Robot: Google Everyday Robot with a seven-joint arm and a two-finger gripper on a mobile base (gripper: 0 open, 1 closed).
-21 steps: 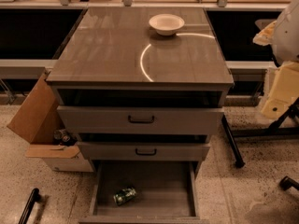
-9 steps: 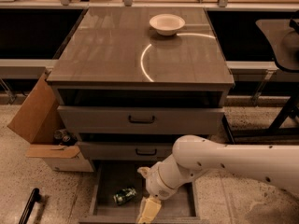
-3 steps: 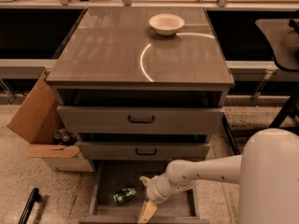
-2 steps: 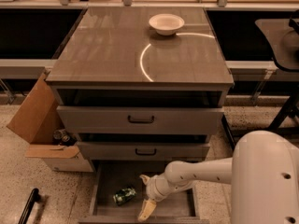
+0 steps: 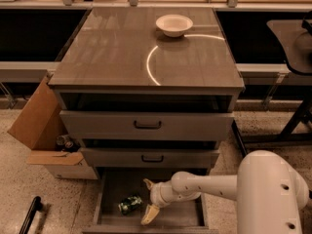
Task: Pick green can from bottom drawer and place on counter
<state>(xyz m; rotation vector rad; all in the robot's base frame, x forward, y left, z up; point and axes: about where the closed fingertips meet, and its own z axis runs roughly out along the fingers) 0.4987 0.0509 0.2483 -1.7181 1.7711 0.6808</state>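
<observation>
One spread gripper (image 5: 148,199) beside green can (image 5: 129,204)

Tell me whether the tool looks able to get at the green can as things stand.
Probably yes. The tool sits inside the pulled-out bottom drawer, just right of the green can and open toward it, and nothing lies between them.

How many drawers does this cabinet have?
3: the top drawer and middle drawer stacked under the counter, and the bottom drawer pulled out, holding the green can, with the open gripper beside it.
</observation>
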